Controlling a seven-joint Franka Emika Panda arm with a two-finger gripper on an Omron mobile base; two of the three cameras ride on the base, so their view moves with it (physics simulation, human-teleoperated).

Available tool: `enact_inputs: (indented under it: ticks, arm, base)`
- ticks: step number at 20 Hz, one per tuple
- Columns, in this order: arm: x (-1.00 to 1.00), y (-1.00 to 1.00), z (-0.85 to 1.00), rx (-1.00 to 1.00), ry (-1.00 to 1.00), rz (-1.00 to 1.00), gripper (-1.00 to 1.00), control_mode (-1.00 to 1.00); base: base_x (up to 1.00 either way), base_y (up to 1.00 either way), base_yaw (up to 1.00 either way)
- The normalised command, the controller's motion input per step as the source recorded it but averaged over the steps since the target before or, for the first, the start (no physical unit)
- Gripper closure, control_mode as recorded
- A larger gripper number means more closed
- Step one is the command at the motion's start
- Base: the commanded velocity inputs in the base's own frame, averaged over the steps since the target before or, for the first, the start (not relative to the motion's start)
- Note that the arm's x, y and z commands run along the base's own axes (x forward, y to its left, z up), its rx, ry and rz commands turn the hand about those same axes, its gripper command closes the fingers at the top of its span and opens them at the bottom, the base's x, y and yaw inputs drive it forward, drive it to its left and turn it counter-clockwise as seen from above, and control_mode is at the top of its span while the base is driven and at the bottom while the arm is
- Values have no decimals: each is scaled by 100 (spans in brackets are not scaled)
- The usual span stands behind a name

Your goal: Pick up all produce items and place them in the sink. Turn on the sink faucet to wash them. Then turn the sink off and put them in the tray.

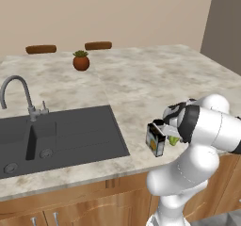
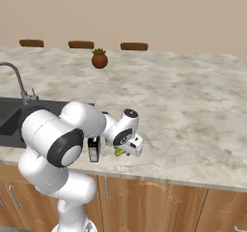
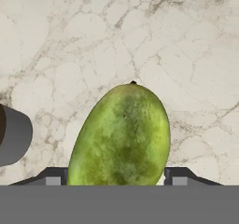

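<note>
The produce item [image 3: 123, 134], a yellow-green oval fruit, lies on the marble counter near its front edge. It also shows under the hand as a green patch [image 1: 174, 140] [image 2: 119, 152]. My gripper [image 3: 116, 178] points down over it, with its fingers open around the fruit. The dark-grey sink [image 1: 70, 131] [image 2: 9, 122] is set in the counter to the left. Behind it rises the gooseneck sink faucet [image 1: 19, 86] [image 2: 17, 79].
A small dark box with a yellow mark [image 1: 155, 140] [image 2: 94, 149] stands right beside the hand, on the sink side. A brown pot with a green plant [image 1: 81, 61] [image 2: 99, 59] sits far back on the counter. The counter's front edge is just below the fruit.
</note>
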Motion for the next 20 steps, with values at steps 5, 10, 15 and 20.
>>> enact_inputs:
  ticks: [5,10,15,20]
  arm:
    - [-11,0,-7,-1,-1,0,100,-100]
    - [-40,0,11,0,-10,1,100,-100]
    - [-41,0,54,0,-12,0,100,-100]
    - [-15,0,60,0,-2,0,100,-100]
  base:
    - [0,0,0]
    - [0,0,0]
    - [0,0,0]
    - [0,0,0]
